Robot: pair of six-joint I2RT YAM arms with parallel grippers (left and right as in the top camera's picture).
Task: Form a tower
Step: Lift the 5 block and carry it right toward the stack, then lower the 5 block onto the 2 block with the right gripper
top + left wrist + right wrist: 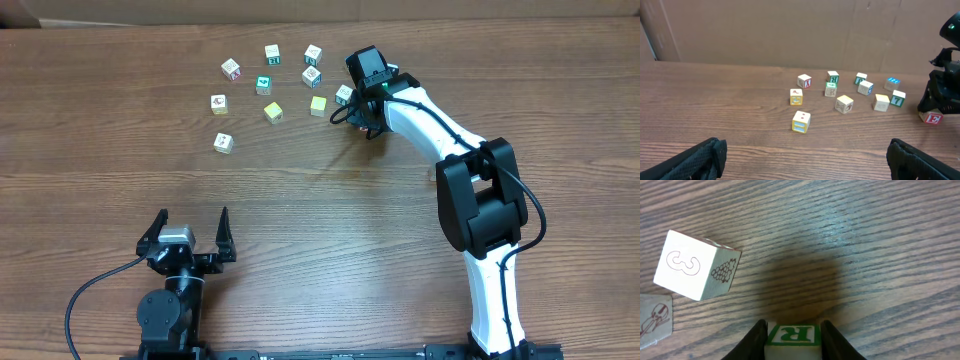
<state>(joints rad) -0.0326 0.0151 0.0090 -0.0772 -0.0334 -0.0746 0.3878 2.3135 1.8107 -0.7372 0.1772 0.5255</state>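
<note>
My right pincer (792,329) pinches a wooden cube with a green R (792,336), a finger against each side. The cube sits low on the table (320,220), at the right edge of the scattered cubes (264,85). Those lie singly, none stacked yet. My left pincer (193,216) is spread wide.

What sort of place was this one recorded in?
Probably a robotics lab or test bench, not a home: a left arm and right arm mounted at one edge of a wood-grain table, a plain cardboard backdrop, and loose lettered cubes as props.
</note>
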